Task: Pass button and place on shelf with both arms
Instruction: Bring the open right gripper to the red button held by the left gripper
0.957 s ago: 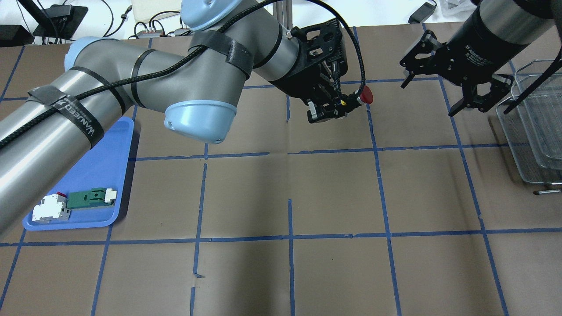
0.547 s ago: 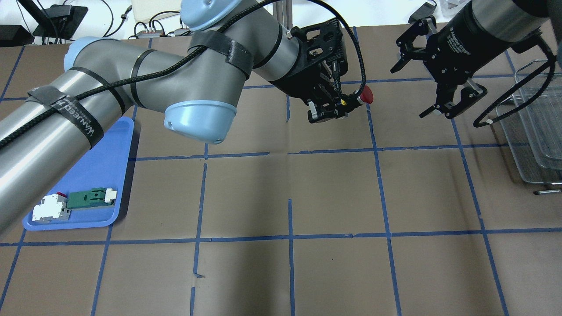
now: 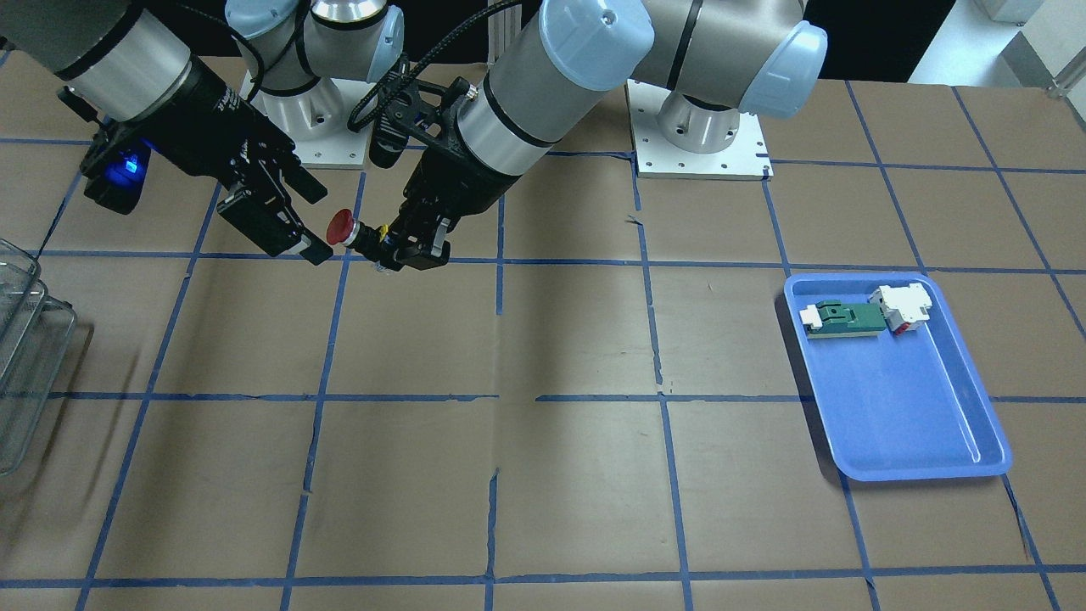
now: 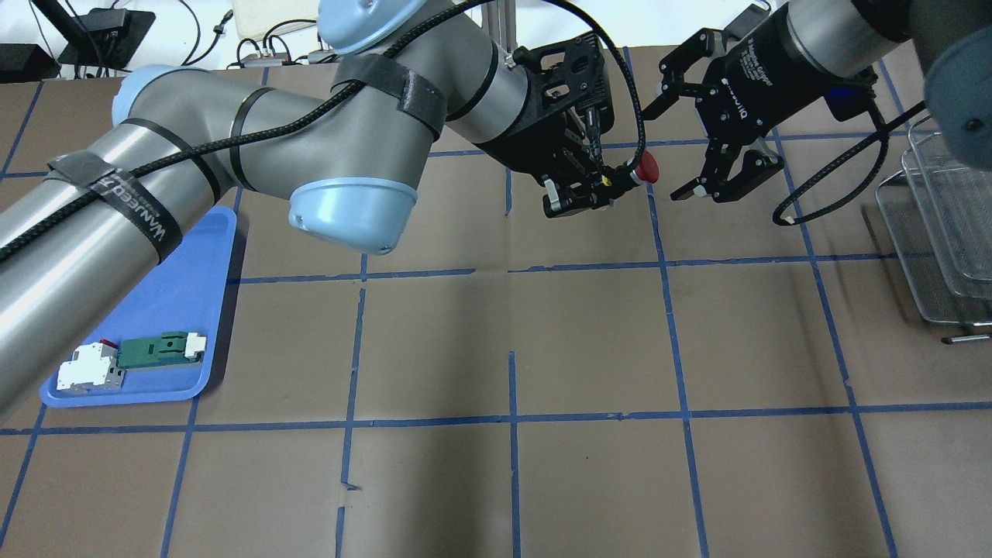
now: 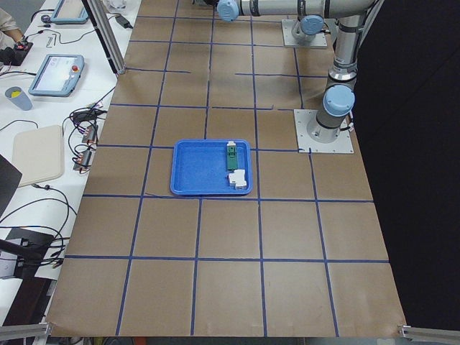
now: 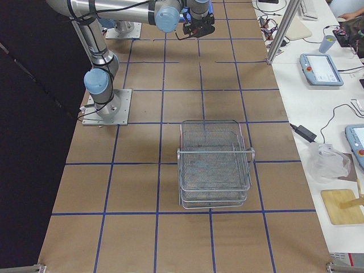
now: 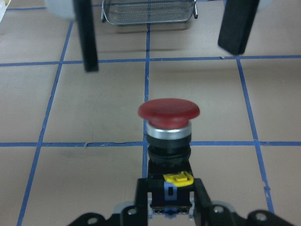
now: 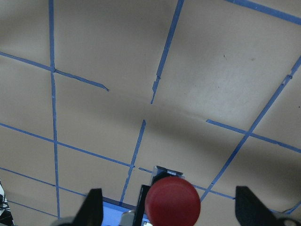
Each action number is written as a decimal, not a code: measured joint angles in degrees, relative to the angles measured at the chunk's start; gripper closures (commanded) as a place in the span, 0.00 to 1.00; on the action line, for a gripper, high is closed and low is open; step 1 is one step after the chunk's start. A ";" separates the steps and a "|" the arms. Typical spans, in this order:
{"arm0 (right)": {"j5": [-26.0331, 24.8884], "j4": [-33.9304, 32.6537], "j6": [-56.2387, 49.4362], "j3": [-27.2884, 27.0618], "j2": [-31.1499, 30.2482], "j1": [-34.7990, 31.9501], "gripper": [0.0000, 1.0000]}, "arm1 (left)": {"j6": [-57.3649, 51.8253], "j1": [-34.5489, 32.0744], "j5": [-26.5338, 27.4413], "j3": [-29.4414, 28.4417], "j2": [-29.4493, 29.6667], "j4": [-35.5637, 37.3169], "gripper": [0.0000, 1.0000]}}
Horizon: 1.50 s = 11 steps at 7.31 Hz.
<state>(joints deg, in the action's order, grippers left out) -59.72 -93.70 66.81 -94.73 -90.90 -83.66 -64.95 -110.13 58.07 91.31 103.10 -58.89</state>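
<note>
Button position: the button point(image 4: 648, 167) hangs above the table point(image 4: 589, 341), well apart from the shelf point(image 6: 215, 165), with its red cap point(image 7: 168, 110) aimed at the right gripper point(image 4: 665, 153).
Left gripper point(image 3: 394, 246): clamped on the base end of the black body.
Right gripper: spread wide, fingers point(image 7: 237, 23) either side of the cap — no contact.
Handling: judge it light and rigid. The domed cap looks smooth and is likely slippery.
Hold point: take the cap's rim or the silver collar point(image 7: 168, 129) — the base is occupied.
Left wrist view: shows you the collar and yellow tab point(image 7: 178, 178), both clearer than overhead.
Right wrist view: shows the cap centred between the fingers.
</note>
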 measured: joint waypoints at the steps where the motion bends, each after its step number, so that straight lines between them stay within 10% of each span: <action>1: 0.89 0.74 1.33 -0.09 0.27 0.01 0.00 | 0.00 0.00 -0.06 -0.03 -0.11 0.00 1.00; 7: 1.34 5.36 2.95 -0.07 0.08 0.03 0.01 | 0.00 -0.07 -0.07 -0.01 -0.47 0.00 1.00; 11: 1.35 6.27 2.89 -0.16 0.14 -0.01 0.27 | 0.06 -0.09 -0.07 -0.06 -0.85 0.00 1.00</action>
<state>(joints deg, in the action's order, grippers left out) -58.37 -87.43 69.71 -94.89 -90.75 -83.67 -64.89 -110.22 58.01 91.25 102.26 -58.89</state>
